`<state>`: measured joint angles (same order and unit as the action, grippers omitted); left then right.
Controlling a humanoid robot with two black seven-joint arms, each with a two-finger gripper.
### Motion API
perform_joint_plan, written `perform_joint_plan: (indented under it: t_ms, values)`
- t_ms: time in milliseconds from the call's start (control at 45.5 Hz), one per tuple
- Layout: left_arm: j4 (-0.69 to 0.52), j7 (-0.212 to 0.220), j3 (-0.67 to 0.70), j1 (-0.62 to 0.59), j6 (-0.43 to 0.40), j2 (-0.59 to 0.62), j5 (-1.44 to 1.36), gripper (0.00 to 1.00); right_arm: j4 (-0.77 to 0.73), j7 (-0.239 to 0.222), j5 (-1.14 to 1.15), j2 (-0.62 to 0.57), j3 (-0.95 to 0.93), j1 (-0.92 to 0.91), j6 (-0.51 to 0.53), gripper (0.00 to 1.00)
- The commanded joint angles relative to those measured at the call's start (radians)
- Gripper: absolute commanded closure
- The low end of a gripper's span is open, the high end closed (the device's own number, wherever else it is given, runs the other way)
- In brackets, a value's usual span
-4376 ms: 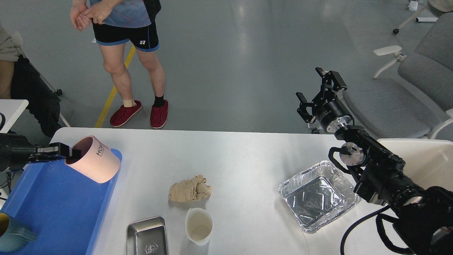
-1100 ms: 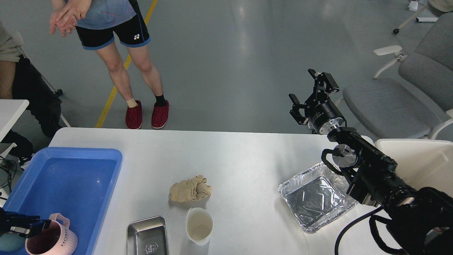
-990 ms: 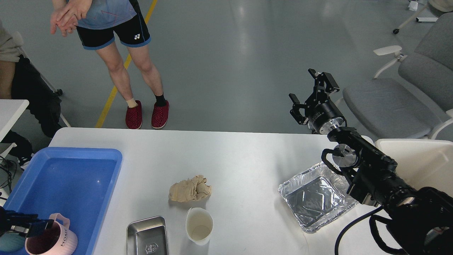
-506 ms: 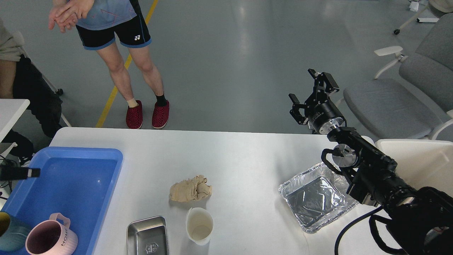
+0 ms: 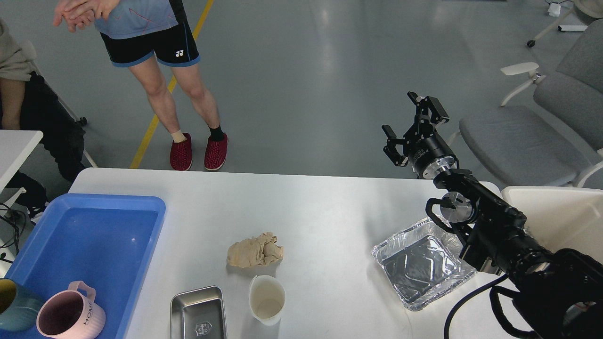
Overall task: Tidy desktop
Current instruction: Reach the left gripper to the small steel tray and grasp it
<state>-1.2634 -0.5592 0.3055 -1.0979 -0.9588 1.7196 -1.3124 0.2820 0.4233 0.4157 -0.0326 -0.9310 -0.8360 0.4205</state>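
Observation:
The desktop (image 5: 320, 212) is a wide white-grey tabletop. On it lie a crumpled tan paper wad (image 5: 255, 250), a white paper cup (image 5: 266, 299), a small steel tray (image 5: 198, 313) and a foil tray (image 5: 421, 263). A blue plastic tray (image 5: 89, 235) at the left holds a pink mug (image 5: 70, 318) and a teal mug (image 5: 12, 310). My right gripper (image 5: 409, 123) is open and empty, raised beyond the table's far right edge. My left gripper is out of view.
A person in red shoes (image 5: 200, 150) stands just beyond the far edge. Grey chairs (image 5: 513, 136) sit at the right, a white bin (image 5: 560, 216) by the table's right end. A small white table corner (image 5: 14, 146) is at the left.
My left gripper set the pink mug in the blue tray beside the teal mug, let go, and withdrew out of view. The right arm barely shifted.

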Motion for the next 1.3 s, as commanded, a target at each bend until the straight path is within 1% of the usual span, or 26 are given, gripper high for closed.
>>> perform_joint_plan:
  t_ms: [0,132,198,308,418,440,484,594,660,726,814,880,1122,1276]
  values:
    - [-0.016,0.002,-0.020,0.003,-0.001,-0.029,0.001,0.26,0.000,0.000,0.000,-0.001,0.001,0.000,0.000,0.00]
    - [-0.027,0.015,-0.045,0.012,0.017,-0.133,-0.002,0.26,0.002,0.000,0.000,-0.001,0.001,-0.002,0.000,0.00]
    - [-0.027,0.019,-0.066,0.013,0.022,-0.213,-0.004,0.26,0.002,0.000,0.000,-0.001,0.000,0.000,0.000,0.00]
    - [-0.027,0.051,-0.111,0.026,0.020,-0.340,-0.011,0.26,0.002,0.000,0.000,0.000,0.001,-0.002,0.000,0.00]
    - [-0.027,0.073,-0.164,0.064,0.025,-0.449,-0.028,0.26,0.000,0.000,0.000,-0.001,0.000,-0.006,0.000,0.00]
    - [-0.024,0.076,-0.175,0.084,0.028,-0.510,-0.039,0.26,0.000,0.000,0.000,-0.003,0.000,-0.009,0.000,0.00]
    - [-0.021,0.084,-0.180,0.099,0.031,-0.560,-0.054,0.26,0.000,0.000,0.000,-0.004,0.000,-0.009,0.000,0.00]
    - [-0.016,0.099,-0.180,0.159,0.064,-0.644,-0.091,0.26,0.000,0.000,0.000,-0.003,0.000,-0.009,0.000,0.00]
    - [-0.013,0.119,-0.180,0.191,0.097,-0.695,-0.093,0.26,0.000,0.000,0.000,-0.001,0.000,-0.009,0.000,0.00]
    - [-0.011,0.140,-0.181,0.220,0.112,-0.742,-0.096,0.26,0.000,0.000,0.000,-0.001,0.000,-0.011,0.000,0.00]
    - [-0.011,0.168,-0.181,0.262,0.117,-0.772,-0.100,0.26,-0.001,0.000,0.000,-0.003,0.000,-0.023,0.000,0.00]
    - [-0.013,0.179,-0.181,0.277,0.117,-0.773,-0.102,0.26,-0.001,0.000,0.000,-0.004,0.000,-0.025,0.000,0.00]
    - [-0.008,0.180,-0.183,0.336,0.123,-0.772,-0.136,0.26,-0.003,0.000,0.000,-0.003,0.000,-0.040,-0.002,0.00]
    - [0.018,0.180,-0.180,0.366,0.186,-0.787,-0.134,0.26,-0.003,0.000,0.000,-0.004,0.000,-0.038,-0.002,0.00]
